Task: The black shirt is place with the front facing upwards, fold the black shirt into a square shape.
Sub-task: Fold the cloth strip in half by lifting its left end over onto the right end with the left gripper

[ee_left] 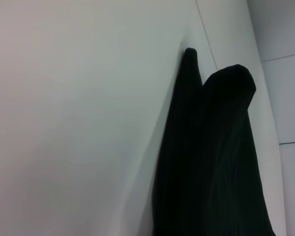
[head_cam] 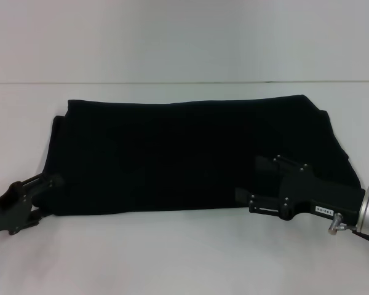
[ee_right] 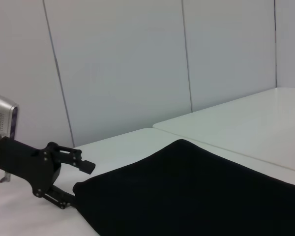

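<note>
The black shirt (head_cam: 184,153) lies on the white table (head_cam: 184,252) as a wide folded rectangle; no lettering or neck label shows. My left gripper (head_cam: 49,196) is at the shirt's front left corner. In the right wrist view the left gripper (ee_right: 78,186) has its jaws spread, with the fabric corner (ee_right: 88,189) right at the lower finger. My right gripper (head_cam: 247,178) is open low over the shirt's front right part, fingers pointing left. The left wrist view shows only the shirt's edge (ee_left: 211,162) on the table.
A seam (head_cam: 184,82) runs across behind the shirt, where another white surface starts. Grey wall panels (ee_right: 137,59) stand behind the tables. Bare table lies in front of the shirt.
</note>
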